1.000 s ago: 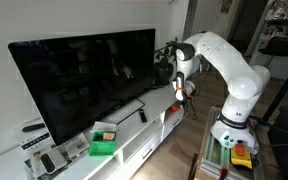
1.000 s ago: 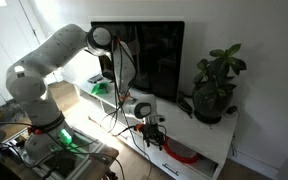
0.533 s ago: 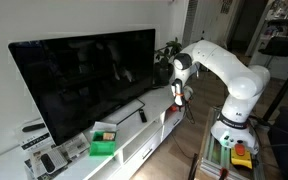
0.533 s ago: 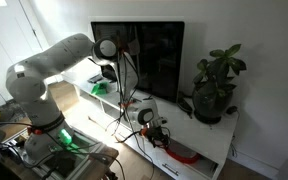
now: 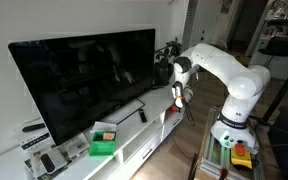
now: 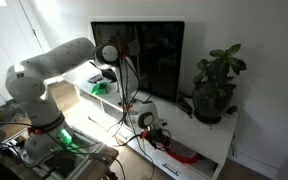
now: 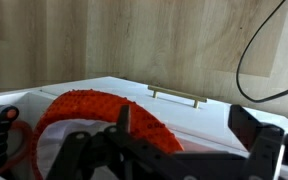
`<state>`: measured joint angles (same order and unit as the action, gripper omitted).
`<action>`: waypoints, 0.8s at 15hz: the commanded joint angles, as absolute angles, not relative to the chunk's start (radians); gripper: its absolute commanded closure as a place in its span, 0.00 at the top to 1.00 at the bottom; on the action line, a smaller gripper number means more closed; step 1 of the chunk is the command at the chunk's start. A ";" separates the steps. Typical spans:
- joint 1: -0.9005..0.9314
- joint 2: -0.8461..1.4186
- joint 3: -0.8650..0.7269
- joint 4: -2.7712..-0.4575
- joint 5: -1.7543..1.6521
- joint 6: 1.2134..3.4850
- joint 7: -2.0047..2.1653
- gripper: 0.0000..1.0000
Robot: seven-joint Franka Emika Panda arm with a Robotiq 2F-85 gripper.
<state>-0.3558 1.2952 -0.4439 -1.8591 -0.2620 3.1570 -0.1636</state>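
End effector (image 7: 184,125), jaws wide open, hangs just above red mesh item (image 7: 89,105) at white TV stand (image 6: 224,140); metal handle (image 7: 174,96) just beyond mesh item.

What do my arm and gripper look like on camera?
The arm is glossy white, with rounded links and darker seams at the joints. Small dark lettering on its base is too small to read. The gripper is black, with blocky black jaws. Thin black cables run loosely along the forearm.
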 commanded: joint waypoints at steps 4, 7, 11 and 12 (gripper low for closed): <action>-0.375 1.314 -0.435 -1.842 -0.244 3.207 -0.188 1.00; -0.395 1.321 -0.423 -1.840 -0.254 3.264 -0.207 1.00; -0.376 1.348 -0.450 -1.838 -0.241 3.366 -0.213 1.00; -0.381 1.349 -0.447 -1.839 -0.246 3.387 -0.221 1.00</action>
<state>-0.3780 1.3171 -0.4371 -1.8573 -0.2608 3.3177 -0.1890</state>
